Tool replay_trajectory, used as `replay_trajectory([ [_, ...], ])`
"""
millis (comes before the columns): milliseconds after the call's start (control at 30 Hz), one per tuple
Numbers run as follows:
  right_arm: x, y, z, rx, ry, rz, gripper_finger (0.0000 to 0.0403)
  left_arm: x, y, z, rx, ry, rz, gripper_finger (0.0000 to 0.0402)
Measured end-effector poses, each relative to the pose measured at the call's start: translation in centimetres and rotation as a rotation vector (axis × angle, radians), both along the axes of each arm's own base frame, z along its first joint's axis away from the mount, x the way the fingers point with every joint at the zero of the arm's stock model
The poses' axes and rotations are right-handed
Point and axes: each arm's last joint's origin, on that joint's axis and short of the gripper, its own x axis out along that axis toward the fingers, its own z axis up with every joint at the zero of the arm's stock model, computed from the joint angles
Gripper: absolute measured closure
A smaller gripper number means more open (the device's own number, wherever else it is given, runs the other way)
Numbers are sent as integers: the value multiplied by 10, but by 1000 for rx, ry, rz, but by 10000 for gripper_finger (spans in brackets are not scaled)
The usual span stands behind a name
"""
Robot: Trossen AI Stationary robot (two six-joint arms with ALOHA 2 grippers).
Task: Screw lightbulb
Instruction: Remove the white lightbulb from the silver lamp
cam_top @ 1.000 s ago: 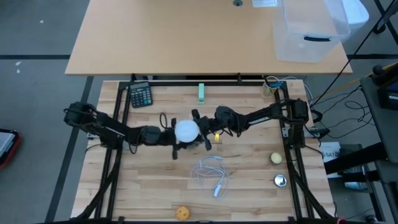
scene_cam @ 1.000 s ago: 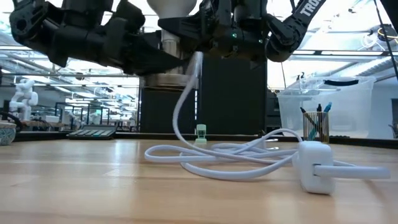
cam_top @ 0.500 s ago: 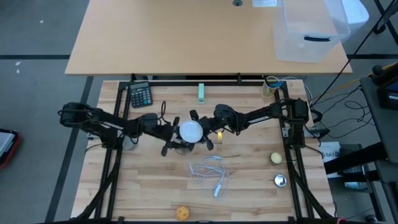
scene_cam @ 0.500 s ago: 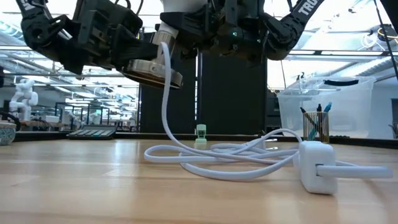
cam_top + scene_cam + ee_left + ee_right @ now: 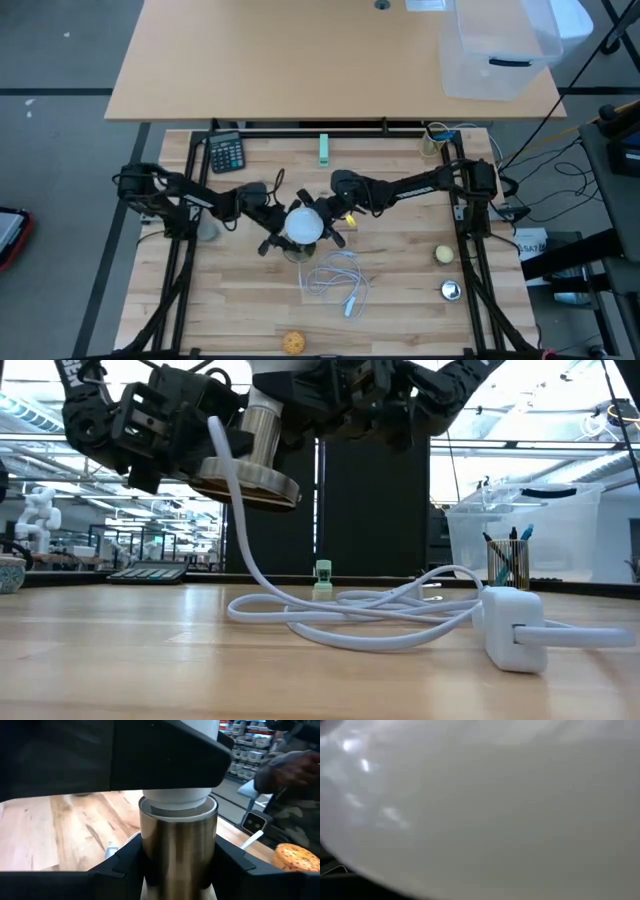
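The lightbulb (image 5: 305,224), a white frosted globe, hangs over the table's middle, and its neck (image 5: 175,800) sits in the mouth of a metal lamp socket (image 5: 262,430). The socket has a round disc base (image 5: 250,485) and a white cord (image 5: 235,530). My left gripper (image 5: 283,232) comes from the left and is shut on the socket. My right gripper (image 5: 322,218) comes from the right and is shut on the bulb, whose globe (image 5: 480,805) fills the right wrist view. My left gripper pinches the socket's metal barrel (image 5: 177,850) between its two fingers (image 5: 125,867), coming nearly level from the table's left. The socket is lifted clear and tilted. Its cord hangs slack down to the table. My right gripper holds the bulb by its neck, below the globe (image 5: 312,220), coming nearly level from the table's right. The globe hides the fingers in the right wrist view. The bulb is held clear of the table with its neck in the socket.
The cord's loops (image 5: 335,272) and white plug (image 5: 510,625) lie on the near middle. A calculator (image 5: 226,152), a green piece (image 5: 324,149) and a pen cup (image 5: 435,135) stand far. A yellow ball (image 5: 444,255), a silver piece (image 5: 450,290) and an orange ball (image 5: 292,342) lie near. A person (image 5: 295,780) stands beyond.
My left gripper has swung at the wrist and shifted toward the table's near edge, tipping the socket from upright to tilted, so its disc base now slants. The bulb and my right gripper have followed a little toward the near edge. The hanging cord has swung leftward in the low view.
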Motion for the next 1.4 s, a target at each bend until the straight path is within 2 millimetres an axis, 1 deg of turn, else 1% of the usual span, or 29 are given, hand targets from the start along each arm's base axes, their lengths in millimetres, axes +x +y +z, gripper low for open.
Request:
replay_trajectory([
  [267,4,2,7,-21,-15,21,270,-1,0,1,-1,-19,-75,230],
  [567,11,15,20,-69,-23,57,270,-2,-2,5,1,-71,-162,230],
  [933,14,26,27,-94,-27,74,270,-2,-4,6,-4,-83,-190,230],
  [1167,15,28,28,-90,-23,63,270,-2,-4,5,-9,-77,-189,230],
  [1267,16,33,27,-95,-3,-3,258,-3,-4,4,-7,-72,-175,230],
  [1400,16,38,27,-98,5,-41,224,-3,-4,3,-4,-66,-161,230],
])
